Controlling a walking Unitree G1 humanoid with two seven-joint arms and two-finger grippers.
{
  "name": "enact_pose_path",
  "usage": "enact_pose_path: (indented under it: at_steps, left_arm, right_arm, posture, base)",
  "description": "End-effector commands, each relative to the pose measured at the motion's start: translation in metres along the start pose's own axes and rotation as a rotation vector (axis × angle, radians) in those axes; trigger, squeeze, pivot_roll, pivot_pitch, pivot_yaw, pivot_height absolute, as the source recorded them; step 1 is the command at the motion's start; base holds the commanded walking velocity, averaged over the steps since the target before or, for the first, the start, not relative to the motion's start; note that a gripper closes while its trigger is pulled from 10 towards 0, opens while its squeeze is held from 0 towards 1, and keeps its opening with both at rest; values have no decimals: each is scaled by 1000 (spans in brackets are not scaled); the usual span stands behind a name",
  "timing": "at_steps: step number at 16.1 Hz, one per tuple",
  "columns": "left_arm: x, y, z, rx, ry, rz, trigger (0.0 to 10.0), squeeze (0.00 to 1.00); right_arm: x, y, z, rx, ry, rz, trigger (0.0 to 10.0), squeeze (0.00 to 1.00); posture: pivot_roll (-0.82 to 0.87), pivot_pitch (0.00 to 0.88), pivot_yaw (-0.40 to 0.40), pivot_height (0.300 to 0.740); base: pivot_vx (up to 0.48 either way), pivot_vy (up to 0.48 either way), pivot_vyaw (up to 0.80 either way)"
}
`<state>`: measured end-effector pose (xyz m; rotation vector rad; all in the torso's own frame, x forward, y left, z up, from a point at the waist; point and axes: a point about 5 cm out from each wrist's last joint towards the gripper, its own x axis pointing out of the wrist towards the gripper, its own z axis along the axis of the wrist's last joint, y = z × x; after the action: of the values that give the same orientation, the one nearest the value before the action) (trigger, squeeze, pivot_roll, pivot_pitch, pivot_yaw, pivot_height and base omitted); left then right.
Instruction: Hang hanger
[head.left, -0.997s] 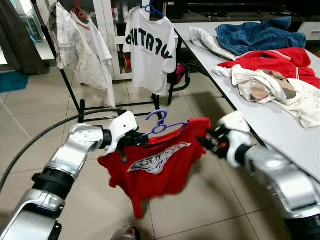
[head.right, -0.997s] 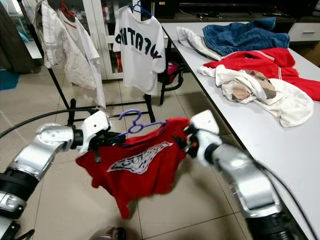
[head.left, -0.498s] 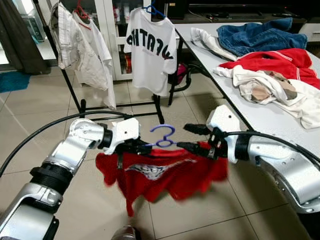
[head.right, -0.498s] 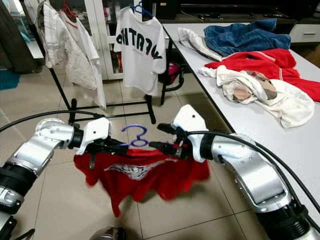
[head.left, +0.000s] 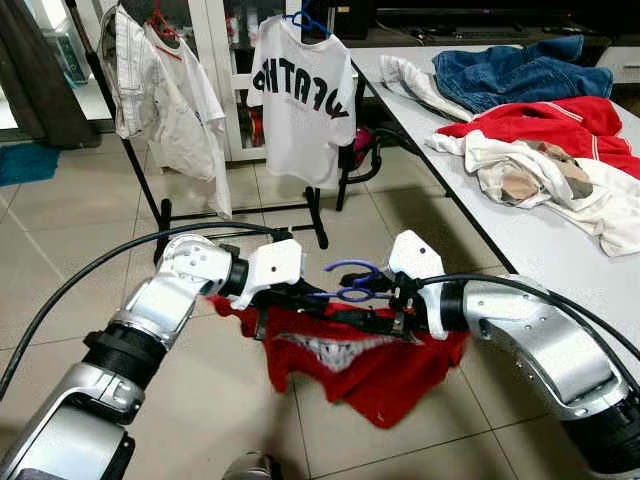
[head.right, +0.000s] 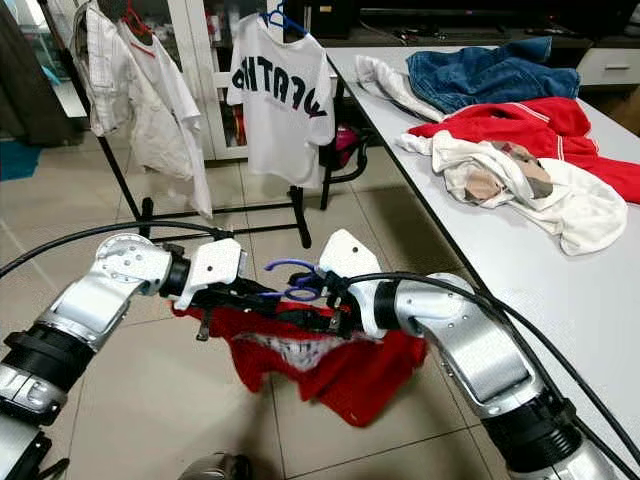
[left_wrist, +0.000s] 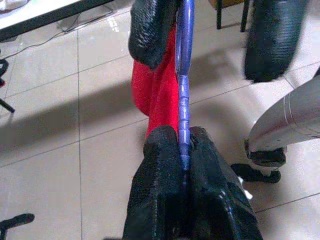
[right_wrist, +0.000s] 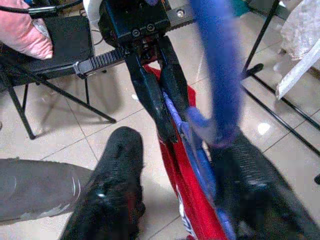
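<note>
Head views: blue hanger (head.left: 350, 282) w/ red T-shirt (head.left: 370, 360) is held in mid-air over the tiled floor (head.left: 200, 400), between both arms, in front of the robot. Left gripper (head.left: 300, 295) has one end of the hanger bar; right gripper (head.left: 375, 310) sits at the middle, just under the hook. Shirt sags below, hem clear of the floor. Open floor lies ahead up to the black clothes rack (head.left: 160, 215), which carries a white T-shirt w/ black letters (head.left: 300, 100) and a white striped shirt (head.left: 165, 100). On the robot's right runs the edge of the white surface (head.left: 560, 270), close to the right elbow; it holds a clothes pile (head.left: 540, 150) — jeans, red and white garments. A black cable (head.left: 90, 270) arcs over the floor on the left. Left wrist view: the left fingers (left_wrist: 160, 200) are clenched tight on the blue bar, red cloth hanging beside it; the right gripper's two fingers are at the far end, spread apart either side of the bar. Right wrist view: right fingers (right_wrist: 112, 185) parted, one each side of the hanger w/ gaps, not pinching; the hook blurs close to the lens. Chair legs and a pink cushion (right_wrist: 25, 30) behind.
</note>
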<state>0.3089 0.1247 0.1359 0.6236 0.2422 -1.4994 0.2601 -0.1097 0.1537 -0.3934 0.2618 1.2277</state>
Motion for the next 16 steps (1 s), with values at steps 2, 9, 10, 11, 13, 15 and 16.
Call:
enact_pose_path:
  at_steps: [2, 9, 10, 11, 13, 15, 16]
  left_arm:
    - [2, 2, 11, 43, -31, -4, 0, 0]
    - [-3, 5, 12, 31, -37, 5, 0, 0]
    - [-3, 5, 12, 30, -38, 7, 0, 0]
    - [-5, 6, 13, 23, -46, 11, 0, 0]
    - [-6, 6, 13, 18, -51, 13, 0, 0]
    - [-8, 5, 12, 5, -59, 17, 0, 0]
    - [-7, 13, 13, 4, -62, 113, 7294, 0]
  right_arm:
    - [2, 0, 4, -15, -4, 39, 0, 0]
    - [2, 1, -3, -17, 36, 63, 0, 0]
    - [2, 1, -3, -17, 37, 63, 0, 0]
    - [2, 1, -4, -17, 38, 62, 0, 0]
    - [2, 0, -4, -18, 39, 60, 0, 0]
    - [1, 0, -3, -18, 36, 59, 0, 0]
    - [1, -2, -4, -14, 40, 46, 0, 0]
  posture:
    - [-16, 0, 6, 740]
    - [-16, 0, 6, 740]
    - [-15, 0, 6, 740]
    - [-16, 0, 7, 740]
    - [-17, 0, 7, 740]
    - [-16, 0, 9, 740]
    - [-15, 0, 8, 740]
  base:
    - [0, 0, 0]
    - [0, 0, 0]
    - [0, 0, 0]
    - [0, 0, 0]
    - [0, 0, 0]
    - [0, 0, 0]
    - [0, 0, 0]
